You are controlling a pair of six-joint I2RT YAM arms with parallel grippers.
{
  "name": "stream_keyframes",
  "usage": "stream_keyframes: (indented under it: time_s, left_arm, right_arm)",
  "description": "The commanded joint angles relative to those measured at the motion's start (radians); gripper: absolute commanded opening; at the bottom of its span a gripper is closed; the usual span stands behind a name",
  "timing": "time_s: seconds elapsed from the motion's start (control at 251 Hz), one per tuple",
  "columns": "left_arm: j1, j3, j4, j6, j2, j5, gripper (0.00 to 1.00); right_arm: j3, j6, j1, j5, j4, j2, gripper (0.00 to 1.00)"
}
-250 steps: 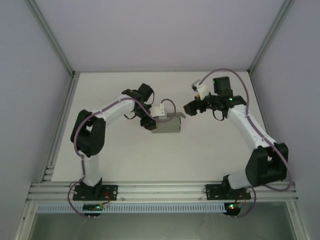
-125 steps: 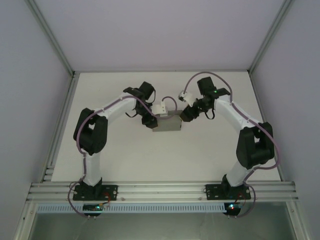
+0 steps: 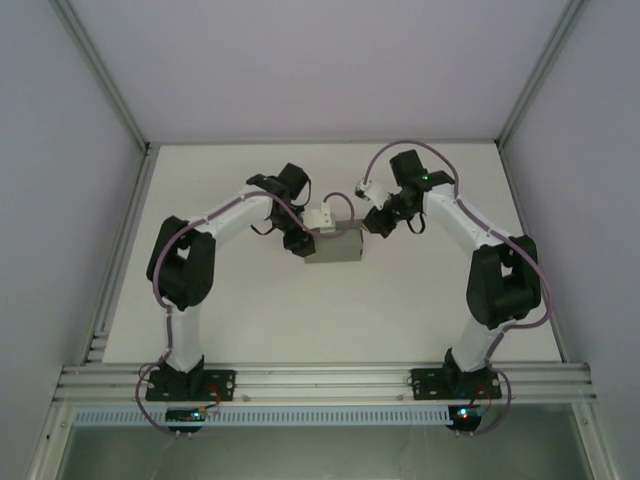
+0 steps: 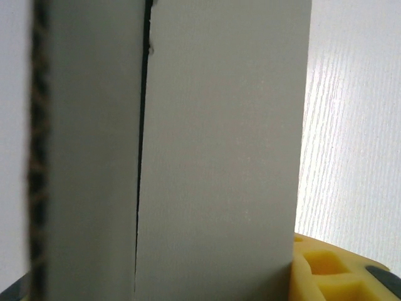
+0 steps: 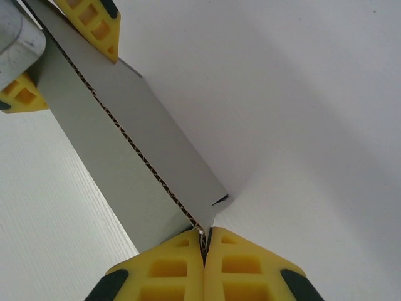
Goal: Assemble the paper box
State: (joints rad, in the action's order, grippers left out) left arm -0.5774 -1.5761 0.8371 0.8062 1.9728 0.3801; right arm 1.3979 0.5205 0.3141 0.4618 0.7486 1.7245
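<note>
1. Left arm (image 3: 180,270): stands at the near left corner of the table (image 3: 300,320); elbow bent; forearm reaches in toward the table's middle.
2. Left claw (image 3: 303,240): pinching the left end of the paper box (image 3: 335,250); in the right wrist view its two yellow fingers (image 5: 94,19) sit one on each face of the card, touching it; in the left wrist view one yellow finger (image 4: 329,269) lies against the right side of the grey panel.
3. Paper box, seen from above: grey, small, rectangular; about midway between the table's left and right edges, a little nearer the far edge than the near one; we cannot tell whether it rests on the surface or hangs just above it.
4. Paper box (image 4: 219,157), left wrist view: two grey panels side by side; a dark slit runs top to bottom between them; corrugated edge at the far left.
5. Paper box (image 5: 125,144), right wrist view: grey panel with a brown corrugated edge; runs diagonally from upper left down to the yellow pads at the bottom.
6. Right claw (image 3: 378,226): at the box's right end, touching it; pads pressed together; the card's lower corner meets the seam between them; we cannot tell whether any card is nipped there.
7. Right arm (image 3: 505,285): stands at the near right corner; folded steeply; wrist reaches left over the far half of the table.
</note>
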Motion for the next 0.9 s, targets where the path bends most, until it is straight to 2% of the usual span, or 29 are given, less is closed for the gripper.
stream_keyframes:
  time_s: [0.0,0.144,0.255,0.359,0.635,0.762,0.898]
  left_arm:
    - [-0.017,-0.009,0.006,-0.024,0.035,-0.043,0.36]
    - [-0.023,-0.004,-0.025,-0.051,0.041,-0.051,0.37]
    - [-0.024,-0.010,-0.028,-0.056,0.049,-0.051,0.36]
    - [-0.027,-0.014,-0.024,-0.054,0.048,-0.053,0.36]
    - [-0.028,-0.006,-0.049,-0.070,0.034,-0.045,0.36]
    - [-0.030,-0.002,-0.049,-0.078,0.032,-0.046,0.37]
    - [-0.029,0.003,-0.053,-0.083,0.025,-0.047,0.36]
  right_arm:
    - [0.025,-0.146,0.049,0.005,0.022,-0.008,0.00]
    - [-0.050,-0.488,0.108,-0.132,-0.119,-0.042,0.00]
    - [-0.163,-0.701,0.126,-0.111,-0.288,-0.101,0.00]
    - [-0.214,-0.798,0.130,-0.112,-0.345,-0.145,0.00]
    - [-0.382,-0.811,0.144,-0.127,-0.509,-0.183,0.00]
    - [-0.456,-0.820,0.155,-0.179,-0.583,-0.189,0.00]
    - [-0.517,-0.764,0.187,-0.267,-0.627,-0.193,0.00]
